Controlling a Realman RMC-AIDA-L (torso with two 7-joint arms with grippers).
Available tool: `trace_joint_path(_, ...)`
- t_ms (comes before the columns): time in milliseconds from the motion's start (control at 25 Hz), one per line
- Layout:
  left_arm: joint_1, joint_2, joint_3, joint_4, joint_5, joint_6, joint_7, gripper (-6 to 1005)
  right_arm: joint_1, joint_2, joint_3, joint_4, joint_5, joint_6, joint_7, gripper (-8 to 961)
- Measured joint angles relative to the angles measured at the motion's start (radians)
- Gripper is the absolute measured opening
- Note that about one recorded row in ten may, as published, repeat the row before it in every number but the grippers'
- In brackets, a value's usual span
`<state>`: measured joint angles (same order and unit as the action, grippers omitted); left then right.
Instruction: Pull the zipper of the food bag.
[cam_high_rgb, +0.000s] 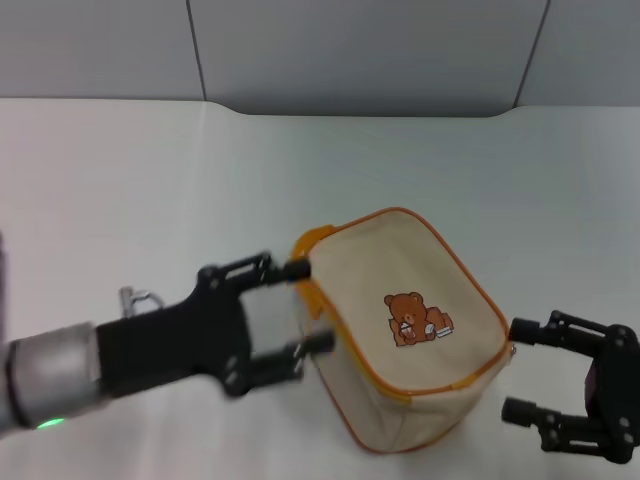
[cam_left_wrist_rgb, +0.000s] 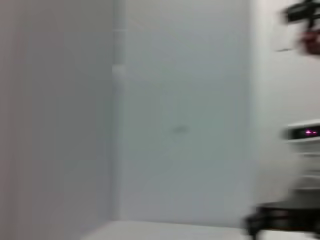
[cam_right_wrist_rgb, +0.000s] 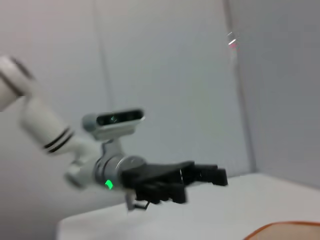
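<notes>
The food bag (cam_high_rgb: 405, 335) lay on the white counter (cam_high_rgb: 120, 180), near the middle and slightly toward the robot's right, its bear patch (cam_high_rgb: 415, 318) facing up. Orange piping ran around its top face, and the orange band of the zipper (cam_high_rgb: 315, 295) showed along the edge turned toward the left arm; the metal pull could not be made out.

The left arm reached in low from the robot's left, stretched almost level over the counter, with a green light glowing on its grey wrist. The left tool (cam_high_rgb: 308, 305) was spread wide, one finger tip (cam_high_rgb: 296, 268) at the bag's upper orange corner and the other close to the bag's side lower down, so the two straddled that zipped edge without closing on it.

The right tool (cam_high_rgb: 520, 370) sat just off the bag's opposite end, pointing back toward it, also spread wide and holding nothing; its upper finger tip lay just beside the bag's corner.

The right wrist view showed the left arm's dark tool (cam_right_wrist_rgb: 175, 181) extended above the counter, with a sliver of the bag's orange rim (cam_right_wrist_rgb: 285, 227) in the near corner.
</notes>
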<state>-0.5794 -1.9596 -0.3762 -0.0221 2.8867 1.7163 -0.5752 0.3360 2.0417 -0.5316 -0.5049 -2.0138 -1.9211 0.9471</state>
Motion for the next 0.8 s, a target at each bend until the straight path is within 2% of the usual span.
trace_joint_path(80, -0.015, -0.007, 0.052, 0.098, 0.002, 0.102, -0.038, 548, 0.015, -0.006, -0.001, 0.0, -0.02, -0.008, 0.014, 787)
trace_joint_path(120, -0.015, -0.007, 0.052, 0.098, 0.002, 0.102, -0.038, 586, 0.029, -0.009, -0.001, 0.001, -0.041, -0.014, 0.027, 787)
trace_joint_path(200, -0.025, -0.018, 0.11, 0.177, 0.002, 0.146, -0.083, 662, 0.057, -0.01, -0.002, 0.001, -0.084, -0.021, 0.043, 786)
trace_joint_path(400, -0.027, -0.021, 0.155, 0.2, 0.002, 0.152, -0.099, 823, 0.07, -0.003, -0.003, -0.005, -0.1, -0.023, 0.055, 786)
trace_joint_path(640, -0.02, -0.024, 0.156, 0.201, -0.001, 0.151, -0.087, 821, 0.069, -0.002, -0.001, -0.005, -0.097, -0.024, 0.056, 786)
trace_joint_path(800, -0.018, -0.035, 0.15, 0.211, -0.005, 0.149, -0.076, 820, 0.069, 0.001, 0.006, -0.005, -0.096, -0.024, 0.051, 786)
